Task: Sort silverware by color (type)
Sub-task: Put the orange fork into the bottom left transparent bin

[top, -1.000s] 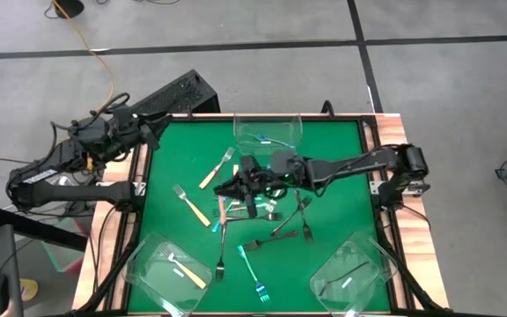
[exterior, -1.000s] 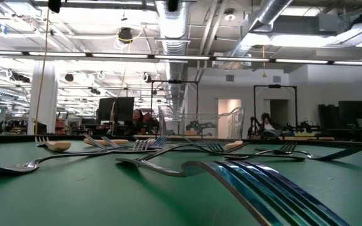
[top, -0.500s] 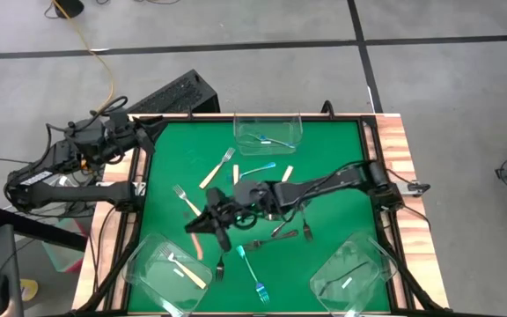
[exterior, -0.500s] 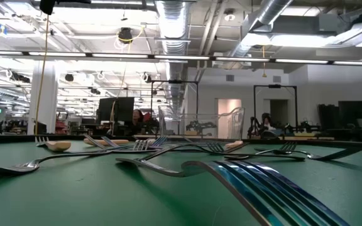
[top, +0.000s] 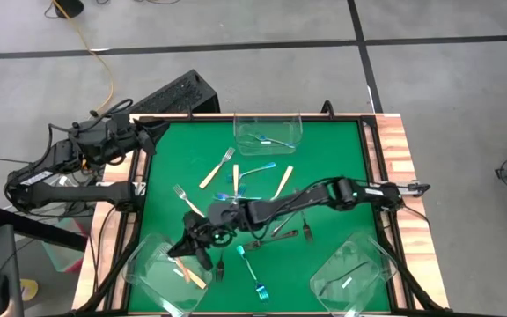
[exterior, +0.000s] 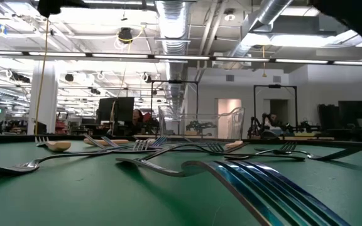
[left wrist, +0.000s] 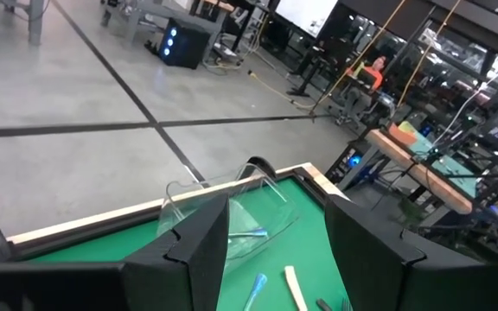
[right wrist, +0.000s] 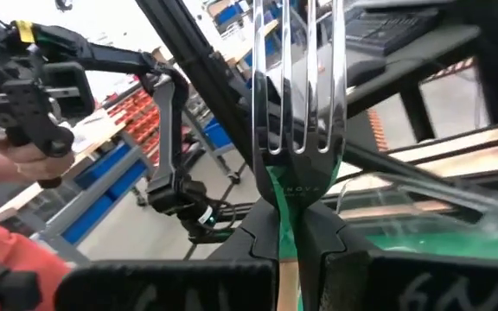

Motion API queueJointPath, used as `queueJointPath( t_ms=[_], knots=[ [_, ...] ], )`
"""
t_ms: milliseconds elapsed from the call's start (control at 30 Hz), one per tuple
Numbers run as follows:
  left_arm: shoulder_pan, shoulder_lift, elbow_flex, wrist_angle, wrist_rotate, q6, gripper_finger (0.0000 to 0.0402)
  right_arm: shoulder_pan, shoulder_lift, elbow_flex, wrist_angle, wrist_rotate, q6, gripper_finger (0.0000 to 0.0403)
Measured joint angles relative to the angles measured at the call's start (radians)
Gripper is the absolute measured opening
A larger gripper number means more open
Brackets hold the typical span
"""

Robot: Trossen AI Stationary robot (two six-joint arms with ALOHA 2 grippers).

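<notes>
Green table (top: 333,150): forks (top: 267,231) scattered mid-table. Far tub (top: 268,129) holds a blue fork; near-left tub (top: 161,273) a tan fork (top: 190,276); near-right tub (top: 352,271) a dark one. Right gripper (top: 186,250), above near-left tub, clamps a tan-handled fork (right wrist: 299,95). Left gripper (left wrist: 271,250) part open, over far-left corner.

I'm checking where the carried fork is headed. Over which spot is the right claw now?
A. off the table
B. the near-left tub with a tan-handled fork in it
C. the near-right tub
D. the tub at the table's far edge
B: in the high view the right claw, shut on a fork, hangs at the rim of the near-left tub.
</notes>
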Motion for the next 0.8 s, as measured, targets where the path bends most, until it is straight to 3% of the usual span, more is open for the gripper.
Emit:
queueJointPath(
  t_ms=[300,800],
  knots=[
    [0.000,0.000,0.000,-0.054,0.002,0.004,0.0176,0.002,0.093,0.037,-0.056,-0.039,0.063,0.0022],
    [0.000,0.000,0.000,-0.087,0.022,0.021,0.0176,0.000,0.095,0.037,-0.205,-0.050,0.042,0.0022]
  ],
)
